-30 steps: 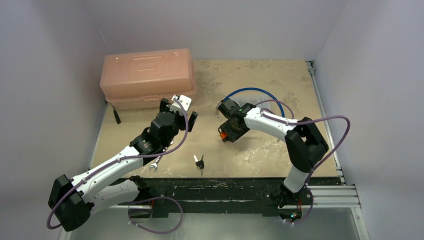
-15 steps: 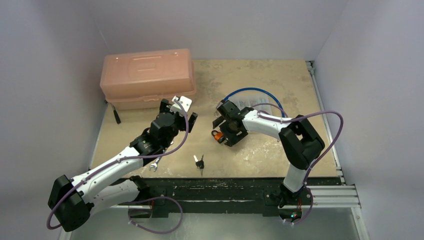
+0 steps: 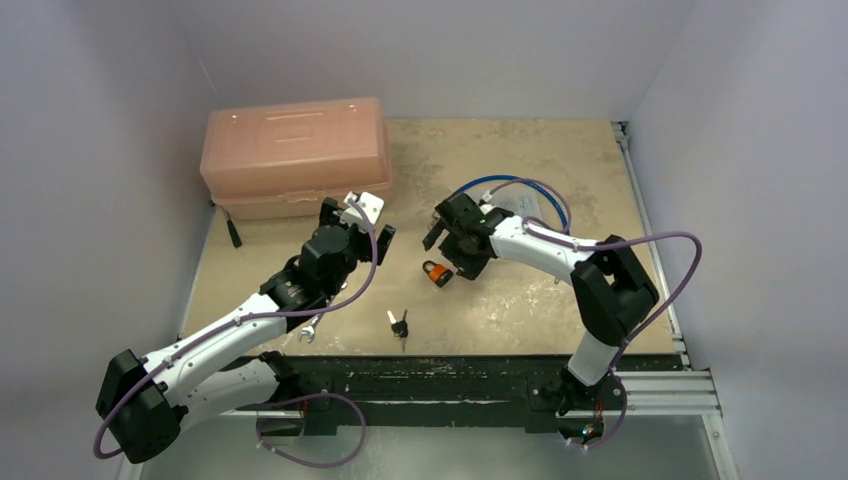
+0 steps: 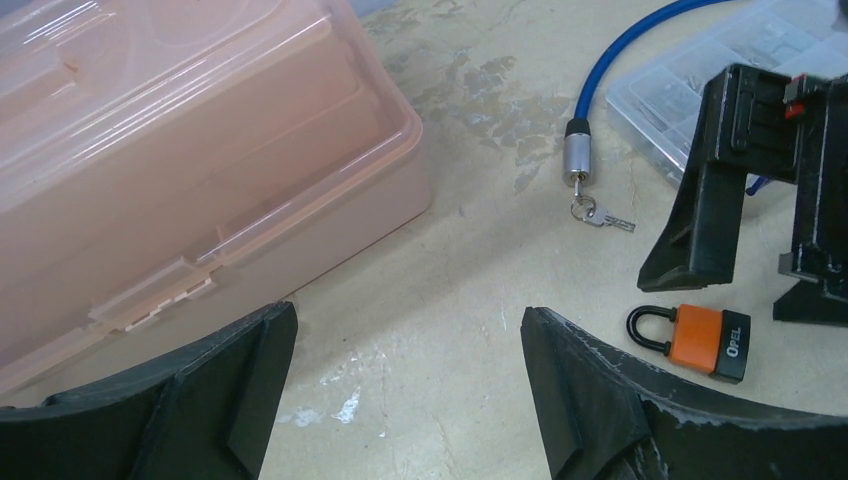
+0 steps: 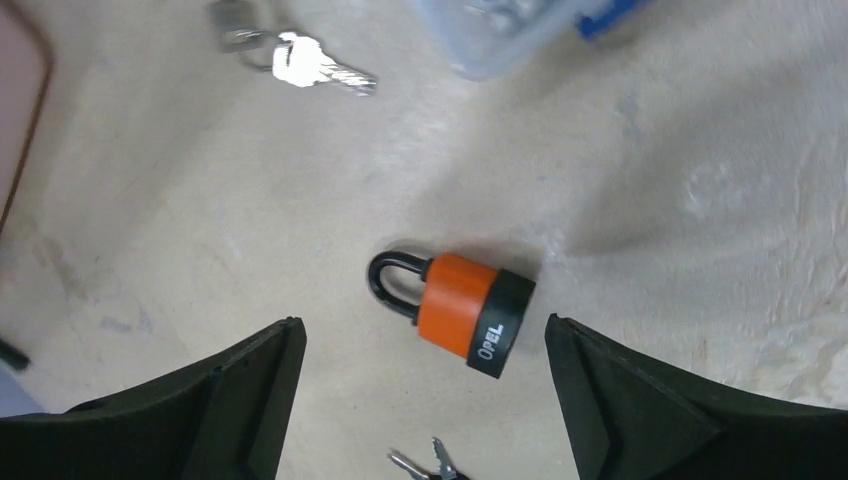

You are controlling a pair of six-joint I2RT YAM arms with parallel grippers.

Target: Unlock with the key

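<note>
An orange padlock [image 3: 437, 272] with a black shackle and black base lies flat on the table, shackle closed. It also shows in the left wrist view [image 4: 708, 340] and the right wrist view [image 5: 460, 305]. My right gripper [image 3: 447, 246] hovers just above it, open, nothing between its fingers [image 5: 425, 335]. A small key bunch with a black head [image 3: 399, 324] lies nearer the front edge, its tips just showing [image 5: 425, 465]. My left gripper [image 3: 357, 222] stands open and empty over bare table left of the padlock [image 4: 410, 325].
A pink toolbox [image 3: 295, 150] fills the back left. A blue cable lock [image 3: 510, 183] with a silver end [image 4: 575, 160] and its own small keys [image 4: 603, 216] lies behind the right gripper, beside a clear parts box [image 4: 700, 90]. A wrench [image 3: 308, 328] lies under the left arm.
My right gripper has gone from half shut around the padlock to wide open, and the padlock now lies free on the table, a little further left. The left arm has not moved.
</note>
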